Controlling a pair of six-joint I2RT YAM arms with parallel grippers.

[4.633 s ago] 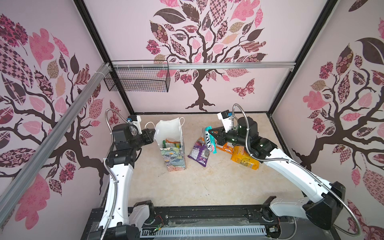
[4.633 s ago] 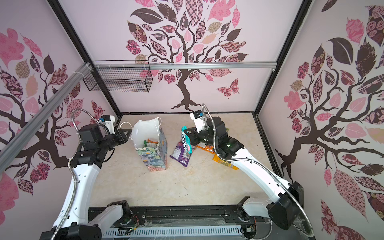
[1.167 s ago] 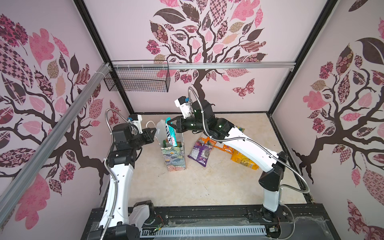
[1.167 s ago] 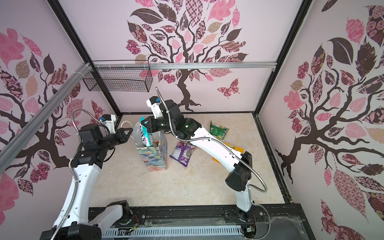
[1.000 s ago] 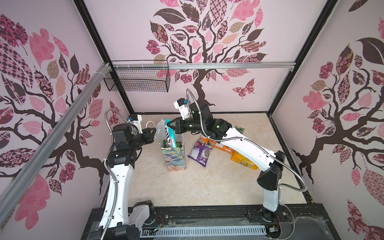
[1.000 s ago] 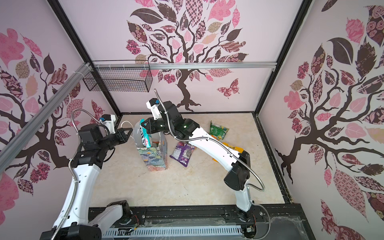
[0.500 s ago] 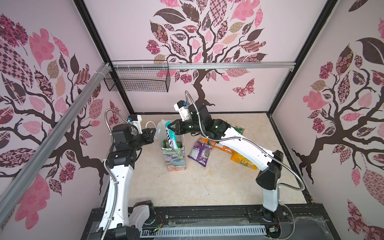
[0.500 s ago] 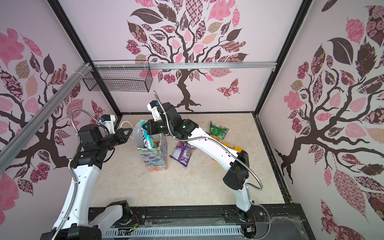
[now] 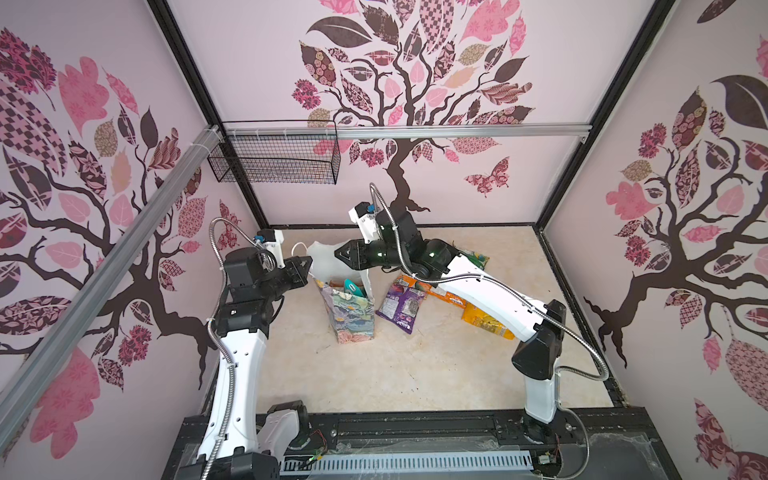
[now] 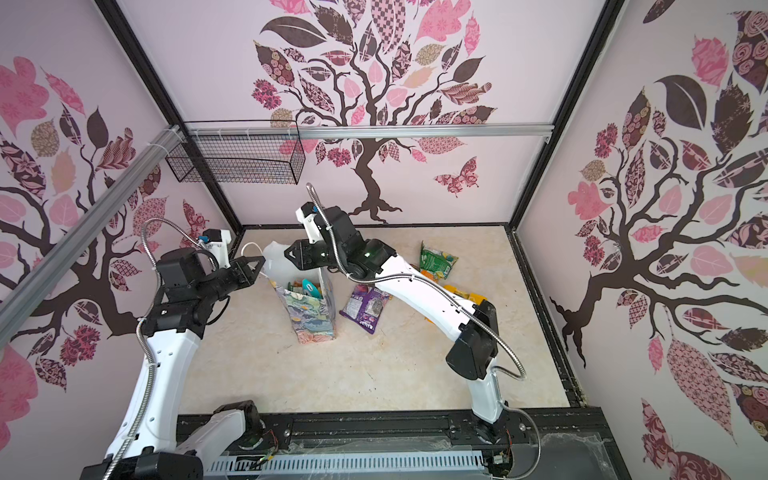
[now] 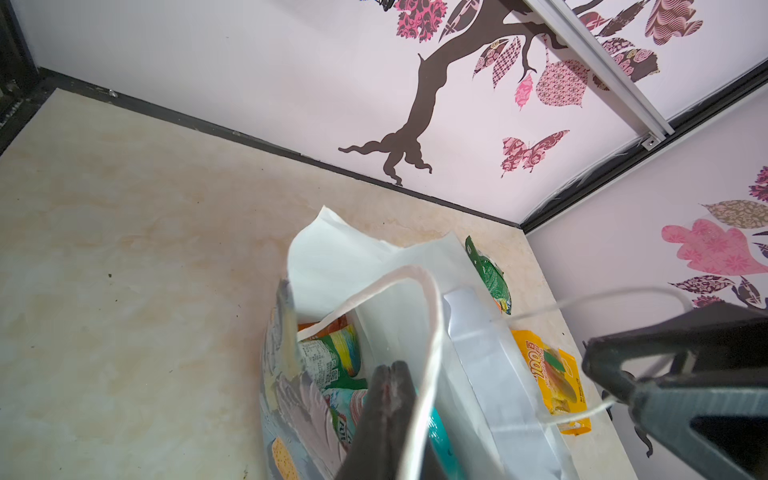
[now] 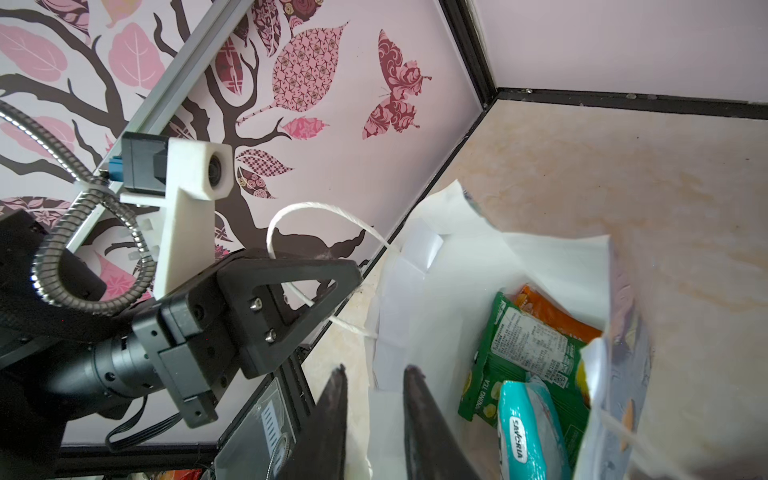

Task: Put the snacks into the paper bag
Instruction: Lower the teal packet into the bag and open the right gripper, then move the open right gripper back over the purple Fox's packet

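- In both top views the paper bag point(image 9: 353, 322) stands left of centre, with the left gripper point(image 9: 307, 264) at its left rim and the right gripper point(image 9: 338, 254) over its top. A purple packet point(image 9: 401, 304) lies just right of it. Retreat low and you topple the bag.
- In the left wrist view your left gripper point(image 11: 390, 370) is clenched at bottom centre beside the cord handle point(image 11: 434, 332). You cannot tell whether it pinches the cord. A tug would tilt the bag.
- In the right wrist view the right gripper point(image 12: 374, 374) is parted and empty at the bottom edge. The teal packet point(image 12: 521, 438) sits inside the bag at lower right, where it could snag a finger.
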